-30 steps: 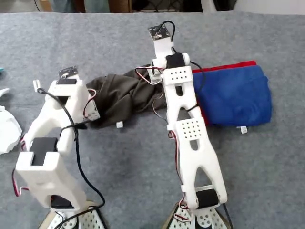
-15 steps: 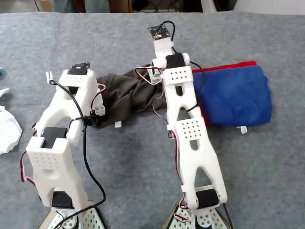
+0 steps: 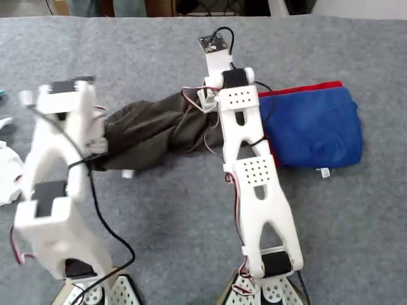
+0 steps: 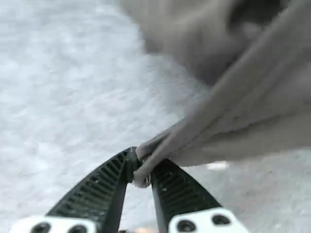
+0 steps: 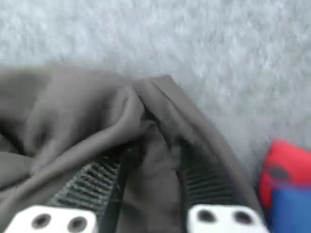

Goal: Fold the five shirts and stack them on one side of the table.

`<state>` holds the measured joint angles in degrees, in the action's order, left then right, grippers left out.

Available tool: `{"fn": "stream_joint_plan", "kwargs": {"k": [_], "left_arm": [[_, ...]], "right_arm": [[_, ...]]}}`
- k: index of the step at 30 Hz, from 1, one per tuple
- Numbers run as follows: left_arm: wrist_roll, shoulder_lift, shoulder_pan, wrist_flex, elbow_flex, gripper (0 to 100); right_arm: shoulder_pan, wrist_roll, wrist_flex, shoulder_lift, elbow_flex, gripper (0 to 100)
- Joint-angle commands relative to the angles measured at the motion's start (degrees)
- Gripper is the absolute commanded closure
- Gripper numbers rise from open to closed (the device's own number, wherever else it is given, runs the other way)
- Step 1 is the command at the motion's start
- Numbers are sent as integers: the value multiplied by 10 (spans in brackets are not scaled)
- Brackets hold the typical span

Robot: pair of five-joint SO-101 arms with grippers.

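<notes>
Left gripper (image 4: 138, 167) has its jaws pinched down narrow on just a thin bit of hem of the dark olive-brown cloth shirt (image 3: 152, 130). The right gripper (image 5: 153, 145) is opening its jaws around a much fatter bunched fold of the same shirt. So the shirt is strung between the two like a twisted band over the middle-left of the grey felt-covered table (image 3: 191, 210), with its right end close to the stack. Handling-wise I'd say it's light, totally limp and a bit stretchy. It won't hold any shape by itself and it sags and ropes up wherever it isn't supported. That thin hem pinch on the left looks like the one that could slip if the pull gets harder. Honestly, better grab points would be two corners or the shoulder seams, not a wad in the middle, so it can spread flat. As for room: to the right, the folded blue shirt (image 3: 311, 127) lies on top of a red shirt (image 3: 305, 88), so that side is taken. Over at the left edge there's a white crumpled cloth (image 3: 9, 178), maybe another shirt, can't tell. Bare felt lies beyond the shirt and in front of it between the arms, which looks like the spot to lay it out.
</notes>
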<state>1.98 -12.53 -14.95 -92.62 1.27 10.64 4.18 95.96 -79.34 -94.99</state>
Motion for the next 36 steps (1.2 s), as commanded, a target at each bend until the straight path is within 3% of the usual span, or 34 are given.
{"fn": "stream_joint_plan", "kwargs": {"k": [1, 8, 22, 29, 36], "left_arm": [[76, 96, -83, -53, 38, 973], [118, 217, -240, -81, 138, 973], [39, 312, -356, -79, 312, 973], [6, 262, -343, -75, 343, 973], [5, 257, -389, -73, 366, 973]], "right_arm": [[6, 2, 30, 88, -7, 694], [6, 1, 45, 208, -7, 673], [36, 1, 53, 280, 77, 673], [91, 89, 53, 416, 393, 673], [97, 188, 42, 542, 747, 673]]}}
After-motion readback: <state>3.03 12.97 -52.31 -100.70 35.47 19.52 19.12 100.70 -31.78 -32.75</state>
